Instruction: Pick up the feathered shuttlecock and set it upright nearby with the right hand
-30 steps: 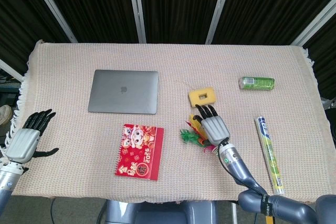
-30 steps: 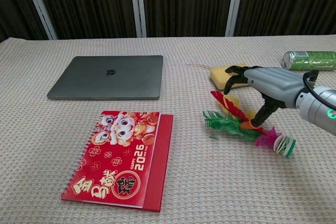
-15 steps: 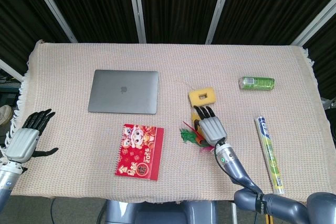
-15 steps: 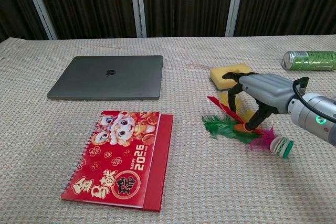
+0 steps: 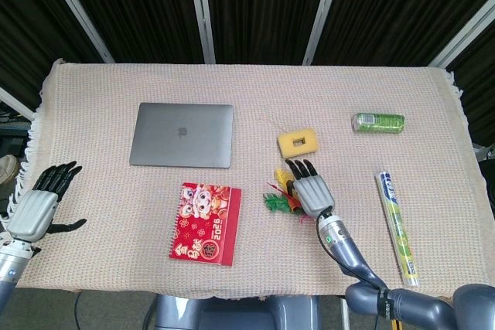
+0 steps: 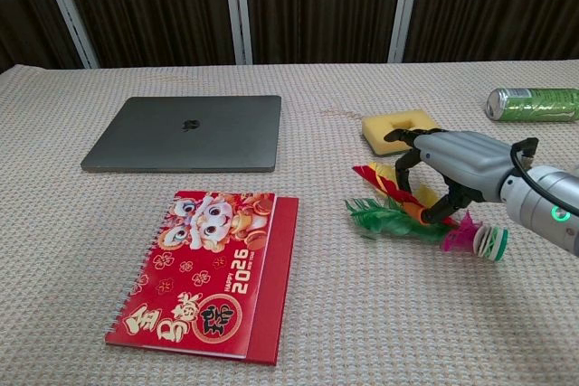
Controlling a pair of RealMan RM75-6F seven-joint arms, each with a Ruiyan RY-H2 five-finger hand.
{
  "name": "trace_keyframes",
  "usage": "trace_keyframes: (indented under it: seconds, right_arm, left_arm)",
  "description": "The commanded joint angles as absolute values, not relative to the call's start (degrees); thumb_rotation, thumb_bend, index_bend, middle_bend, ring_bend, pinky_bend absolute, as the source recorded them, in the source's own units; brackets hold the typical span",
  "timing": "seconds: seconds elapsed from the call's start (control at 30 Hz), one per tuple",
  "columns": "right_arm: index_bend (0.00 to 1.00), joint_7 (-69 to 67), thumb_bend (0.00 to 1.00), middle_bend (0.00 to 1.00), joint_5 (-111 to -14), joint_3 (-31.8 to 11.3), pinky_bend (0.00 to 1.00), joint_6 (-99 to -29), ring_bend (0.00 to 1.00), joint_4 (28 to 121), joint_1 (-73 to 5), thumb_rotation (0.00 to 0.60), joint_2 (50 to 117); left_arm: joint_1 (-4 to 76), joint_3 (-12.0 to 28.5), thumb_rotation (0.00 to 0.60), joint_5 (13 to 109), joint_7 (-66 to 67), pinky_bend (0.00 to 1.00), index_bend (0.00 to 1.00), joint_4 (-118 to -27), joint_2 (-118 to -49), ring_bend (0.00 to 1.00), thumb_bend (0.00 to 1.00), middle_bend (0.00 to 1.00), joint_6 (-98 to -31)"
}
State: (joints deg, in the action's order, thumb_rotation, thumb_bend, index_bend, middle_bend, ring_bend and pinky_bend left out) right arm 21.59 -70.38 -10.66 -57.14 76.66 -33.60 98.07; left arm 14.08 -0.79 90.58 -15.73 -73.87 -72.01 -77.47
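The feathered shuttlecock (image 6: 389,219) lies on its side on the cloth, with green, red, yellow and pink feathers and a white and green disc base (image 6: 491,244) pointing right. My right hand (image 6: 457,164) arches over its feathers, fingers spread on the far side and thumb down by the orange stem, touching it. In the head view the right hand (image 5: 311,191) covers most of the shuttlecock (image 5: 278,199). My left hand (image 5: 35,210) hovers at the table's left front edge with fingers spread, holding nothing.
A closed grey laptop (image 5: 182,134) lies at the left back and a red 2026 calendar notebook (image 5: 206,222) in front of it. A yellow sponge (image 5: 298,142) sits just behind the right hand. A green can (image 5: 378,122) and a long tube (image 5: 397,226) lie to the right.
The right hand has drawn slightly back toward me over the shuttlecock. The shuttlecock has shifted a little under it. The left hand has not moved.
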Motion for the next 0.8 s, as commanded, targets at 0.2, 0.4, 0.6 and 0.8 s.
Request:
trace_keyframes:
  seconds: [0.2, 0.4, 0.6, 0.8]
  right_arm:
    - [0.69, 24.64, 0.62, 0.06, -71.72, -9.91, 0.0, -62.67, 0.0, 83.33, -31.38, 0.6, 94.17]
    - [0.69, 24.44, 0.62, 0.06, -73.43, -9.55, 0.0, -67.95, 0.0, 89.44, -28.49, 0.6, 89.41]
    - [0.68, 20.02, 0.61, 0.06, -76.03, -8.87, 0.0, -73.54, 0.0, 93.98, -24.54, 0.6, 83.77]
    - [0.67, 11.97, 0.61, 0.06, -76.59, -9.16, 0.0, -76.13, 0.0, 94.84, -21.8, 0.6, 80.48]
  left_arm:
    - [13.9, -1.33, 0.6, 91.54, -16.42, 0.0, 0.0, -74.18, -71.53, 0.0, 0.04, 0.0, -78.29]
    - [13.85, -1.86, 0.6, 92.45, -16.5, 0.0, 0.0, -74.48, -71.35, 0.0, 0.04, 0.0, -78.73]
    - [13.81, -2.28, 0.6, 93.08, -15.68, 0.0, 0.0, -74.98, -71.42, 0.0, 0.04, 0.0, -78.99]
    - [13.65, -2.49, 0.6, 93.68, -14.6, 0.0, 0.0, -75.58, -71.46, 0.0, 0.04, 0.0, -79.68]
